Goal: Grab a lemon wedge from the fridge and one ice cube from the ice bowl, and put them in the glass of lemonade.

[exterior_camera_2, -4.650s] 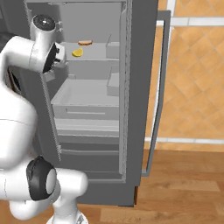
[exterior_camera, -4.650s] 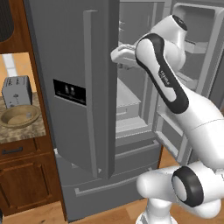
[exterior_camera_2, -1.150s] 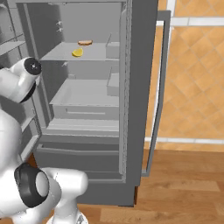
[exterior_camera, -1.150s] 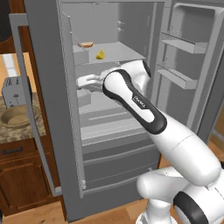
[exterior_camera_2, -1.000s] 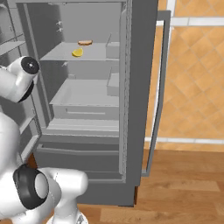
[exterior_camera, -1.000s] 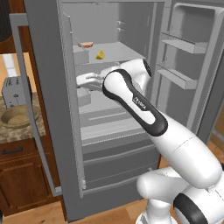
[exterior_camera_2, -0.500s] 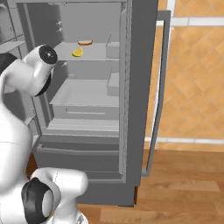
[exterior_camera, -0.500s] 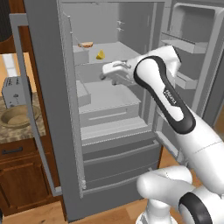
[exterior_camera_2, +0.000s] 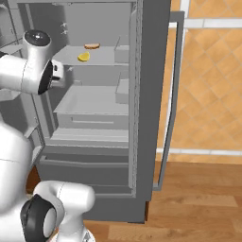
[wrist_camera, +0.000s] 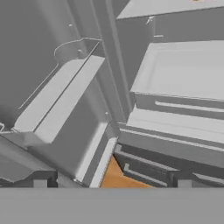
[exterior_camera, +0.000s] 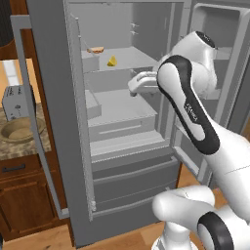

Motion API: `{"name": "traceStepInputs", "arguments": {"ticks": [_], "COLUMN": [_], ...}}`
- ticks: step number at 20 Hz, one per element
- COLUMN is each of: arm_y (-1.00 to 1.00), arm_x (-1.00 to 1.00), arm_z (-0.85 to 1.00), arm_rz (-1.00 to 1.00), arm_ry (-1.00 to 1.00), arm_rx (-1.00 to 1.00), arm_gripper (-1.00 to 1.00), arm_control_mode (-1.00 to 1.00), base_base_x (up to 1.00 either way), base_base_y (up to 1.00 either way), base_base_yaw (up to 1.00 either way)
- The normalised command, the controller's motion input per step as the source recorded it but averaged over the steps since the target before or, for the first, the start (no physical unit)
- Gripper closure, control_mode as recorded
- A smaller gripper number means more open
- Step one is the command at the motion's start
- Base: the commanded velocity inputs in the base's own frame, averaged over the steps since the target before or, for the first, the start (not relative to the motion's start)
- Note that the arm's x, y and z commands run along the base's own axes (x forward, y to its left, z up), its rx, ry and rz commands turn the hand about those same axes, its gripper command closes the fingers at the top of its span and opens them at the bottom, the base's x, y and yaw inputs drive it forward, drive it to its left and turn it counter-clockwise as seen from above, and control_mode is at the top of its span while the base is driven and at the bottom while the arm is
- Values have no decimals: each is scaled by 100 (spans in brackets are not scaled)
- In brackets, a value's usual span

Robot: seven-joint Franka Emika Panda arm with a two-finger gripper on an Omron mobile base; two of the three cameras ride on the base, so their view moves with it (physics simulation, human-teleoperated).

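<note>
In the left base view, the tall grey steel French-door fridge [exterior_camera: 53, 122] is seen with both upper doors swung open. The tiny bright yellow lemon wedge [exterior_camera: 112, 61] is found on the upper shelf inside, at about 11 o'clock of the picture, with a small flat brown-and-orange item [exterior_camera: 96, 49] lying near it at its 10 o'clock. The white two-finger gripper [exterior_camera: 135, 85] is held in front of the open compartment, below the upper shelf and apart from the wedge, at the wedge's 4 o'clock; nothing is seen between its fingers. At 9 o'clock a grey metal toaster [exterior_camera: 13, 101] stands on a speckled stone counter [exterior_camera: 24, 145], and the wide shallow tan-brown ice bowl [exterior_camera: 18, 130] rests just in front of it.

In the right base view, the fridge [exterior_camera_2: 151, 108] interior is seen from the other side. The lemon wedge [exterior_camera_2: 83, 56] lies on the upper shelf at about 11 o'clock, the brown-and-orange item [exterior_camera_2: 91, 46] just behind it. The end of the white arm is placed at 9 o'clock, below and to the left of the wedge, not touching it.

In the hand view, grey shelves, drawer fronts and a door bin of the fridge [wrist_camera: 175, 74] are shown, with a patch of orange wood floor [wrist_camera: 122, 177] at 6 o'clock. The jaws are spread wide apart and nothing is gripped.
</note>
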Motion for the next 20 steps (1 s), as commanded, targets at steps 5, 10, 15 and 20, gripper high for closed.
{"name": "traceStepInputs", "arguments": {"ticks": [5, 10, 15, 20], "arm_y": [-77, -16, 0, 0], "arm_x": [-75, -84, -50, -28], "arm_z": [-23, -27, 2, 10], "arm_rz": [-32, -22, -10, -4], "arm_ry": [2, -1, 0, -4], "arm_rx": [-1, -6, -4, -1], "arm_gripper": [-100, -100, -100, -100], "arm_control_mode": [-100, -100, -100, -100], "base_base_x": [0, 0, 0, 0], "base_base_y": [0, 0, 0, 0], "base_base_yaw": [0, 0, 0, 0]}}
